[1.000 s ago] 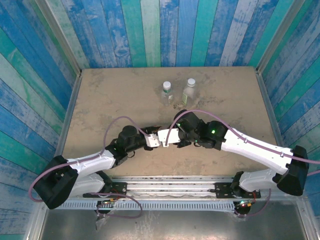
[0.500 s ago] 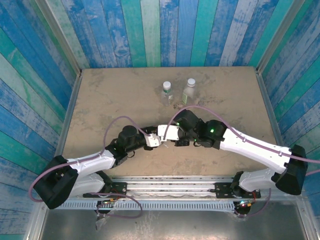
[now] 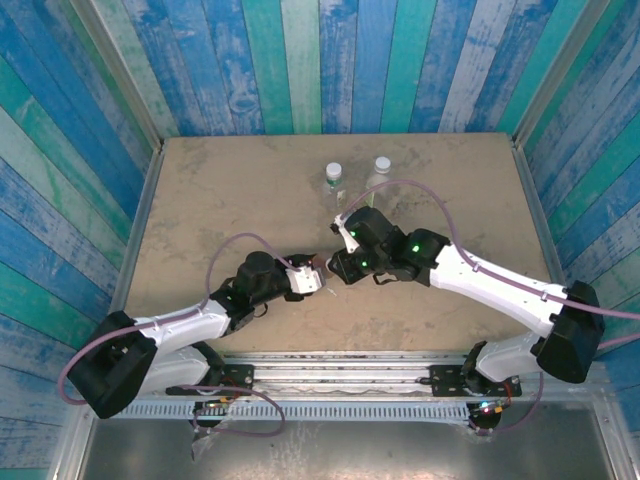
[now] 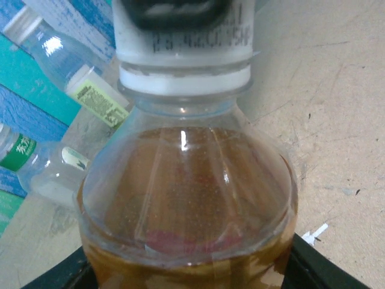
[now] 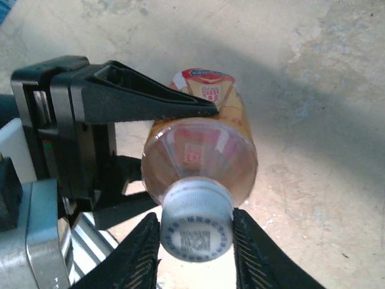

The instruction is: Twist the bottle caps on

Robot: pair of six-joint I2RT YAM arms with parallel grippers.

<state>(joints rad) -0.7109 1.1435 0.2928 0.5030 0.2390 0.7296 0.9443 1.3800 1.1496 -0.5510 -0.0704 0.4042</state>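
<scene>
Occupying mid-table toward the near edge, the amber bottle [image 5: 198, 156] carries one white cap [image 5: 195, 232] on its neck. The left gripper [image 3: 314, 277] is clenched on its body. The right gripper [image 5: 195, 221] brackets the cap, contact unclear. Two capped clear bottles [image 3: 334, 185] [image 3: 378, 180] stand further back. The table [image 3: 200, 200] is bare out to both side walls [image 3: 80, 180].

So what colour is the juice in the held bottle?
The bottle holds orange-amber liquid; left wrist view shows it best.

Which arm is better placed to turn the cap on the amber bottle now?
Right: the right fingers flank the cap, while the left fingers hold the bottle by its body.
</scene>
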